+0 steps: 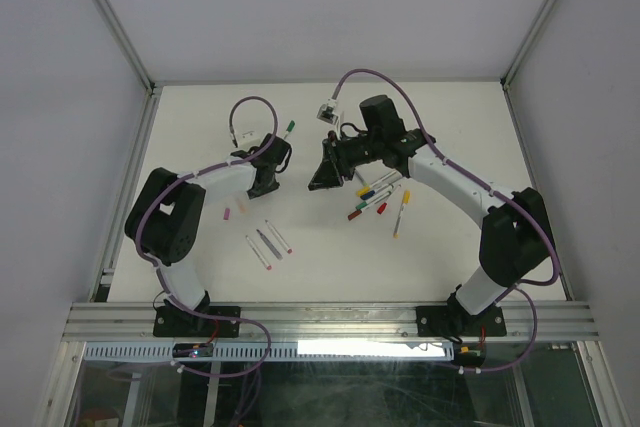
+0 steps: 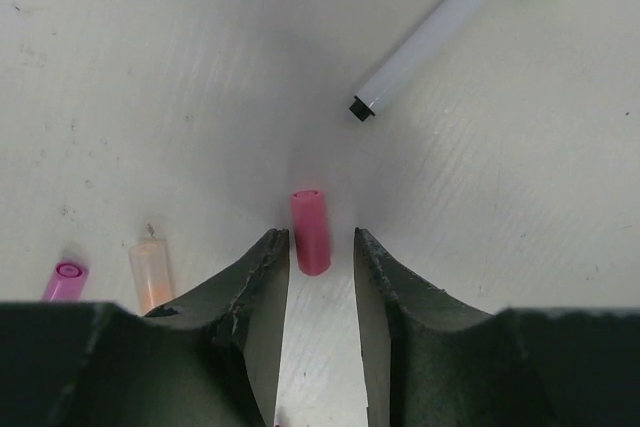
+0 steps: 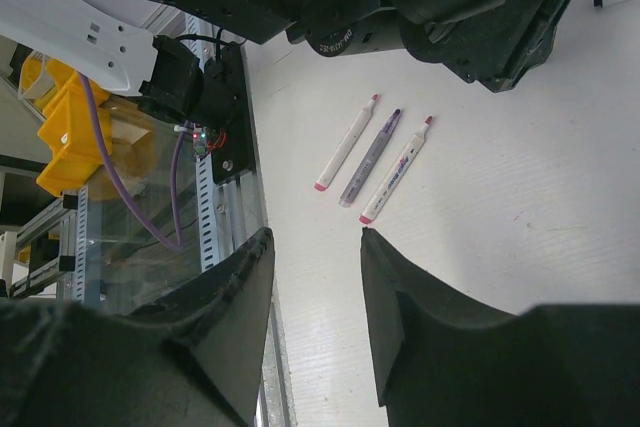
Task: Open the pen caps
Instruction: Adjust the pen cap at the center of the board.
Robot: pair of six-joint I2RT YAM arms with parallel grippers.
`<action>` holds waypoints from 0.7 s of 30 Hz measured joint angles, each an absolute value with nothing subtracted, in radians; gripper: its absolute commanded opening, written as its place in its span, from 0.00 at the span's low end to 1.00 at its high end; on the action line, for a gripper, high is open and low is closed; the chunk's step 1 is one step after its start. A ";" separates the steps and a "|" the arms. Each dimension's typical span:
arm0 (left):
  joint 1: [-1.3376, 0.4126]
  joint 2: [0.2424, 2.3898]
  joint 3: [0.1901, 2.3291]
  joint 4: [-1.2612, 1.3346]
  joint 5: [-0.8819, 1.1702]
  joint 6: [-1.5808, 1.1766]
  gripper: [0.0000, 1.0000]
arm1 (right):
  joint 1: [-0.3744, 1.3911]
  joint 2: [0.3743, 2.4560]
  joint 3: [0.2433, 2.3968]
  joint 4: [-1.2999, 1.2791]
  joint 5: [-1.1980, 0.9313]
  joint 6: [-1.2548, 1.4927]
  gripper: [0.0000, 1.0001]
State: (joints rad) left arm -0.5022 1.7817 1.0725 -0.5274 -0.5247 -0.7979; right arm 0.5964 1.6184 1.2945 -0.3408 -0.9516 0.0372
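Here the left gripper (image 2: 320, 239) stands low over the table (image 2: 150, 67). Its jaws are partly open and closing, and a pink cap (image 2: 311, 231) lies loose between the tips, touching neither. At 8 o'clock from it lie a pale orange cap (image 2: 150, 272) and a magenta cap (image 2: 65, 280); at 1 o'clock lies a white pen (image 2: 430, 42). The right gripper (image 3: 315, 242) is partly open too and grasps nothing; in its own view, three pens (image 3: 371, 155) lie side by side at 12 o'clock.

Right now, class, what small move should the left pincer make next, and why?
Probably close the left pincer on the pink cap. The short pink plastic cap lies loose on the white table between its parted jaws, ungripped, near a magenta cap and a pale orange cap, so it looks about to be gripped.
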 measured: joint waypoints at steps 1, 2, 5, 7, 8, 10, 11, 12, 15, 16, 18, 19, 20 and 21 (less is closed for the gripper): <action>-0.502 1.782 1.073 -0.527 -0.525 -0.797 0.28 | 0.596 1.618 1.295 -0.340 -0.951 0.038 0.43; -0.502 1.782 1.073 -0.529 -0.525 -0.799 0.25 | 0.595 1.618 1.295 -0.341 -0.952 0.038 0.43; -0.502 1.782 1.072 -0.533 -0.527 -0.800 0.16 | 0.594 1.618 1.295 -0.341 -0.951 0.040 0.43; -0.502 1.781 1.070 -0.533 -0.530 -0.800 0.09 | 0.593 1.618 1.295 -0.341 -0.952 0.043 0.43; -0.502 1.780 1.068 -0.532 -0.532 -0.801 0.06 | 0.593 1.618 1.295 -0.340 -0.952 0.043 0.43; -0.502 1.775 1.064 -0.531 -0.532 -0.803 0.04 | 0.593 1.618 1.295 -0.341 -0.952 0.043 0.43; -0.502 1.772 1.062 -0.531 -0.533 -0.804 0.04 | 0.593 1.618 1.295 -0.340 -0.952 0.044 0.43; -0.502 1.766 1.056 -0.530 -0.533 -0.804 0.04 | 0.593 1.618 1.295 -0.340 -0.952 0.044 0.43; -0.502 1.737 1.026 -0.536 -0.533 -0.805 0.05 | 0.593 1.618 1.295 -0.340 -0.952 0.044 0.43; -0.502 1.723 1.010 -0.538 -0.532 -0.806 0.05 | 0.593 1.618 1.295 -0.340 -0.952 0.045 0.43; -0.502 1.693 0.982 -0.547 -0.532 -0.810 0.07 | 0.593 1.618 1.295 -0.340 -0.952 0.046 0.43; -0.502 1.680 0.971 -0.553 -0.531 -0.813 0.09 | 0.593 1.618 1.294 -0.340 -0.952 0.046 0.43; -0.502 1.665 0.959 -0.557 -0.530 -0.817 0.11 | 0.593 1.618 1.294 -0.340 -0.952 0.047 0.43; -0.502 1.657 0.953 -0.558 -0.531 -0.819 0.13 | 0.593 1.618 1.294 -0.340 -0.953 0.047 0.43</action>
State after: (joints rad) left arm -0.5018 1.6569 0.9535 -0.5579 -0.5308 -0.8192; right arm 0.5930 1.6184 1.2942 -0.3405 -0.9527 0.0467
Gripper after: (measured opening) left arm 0.087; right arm 0.427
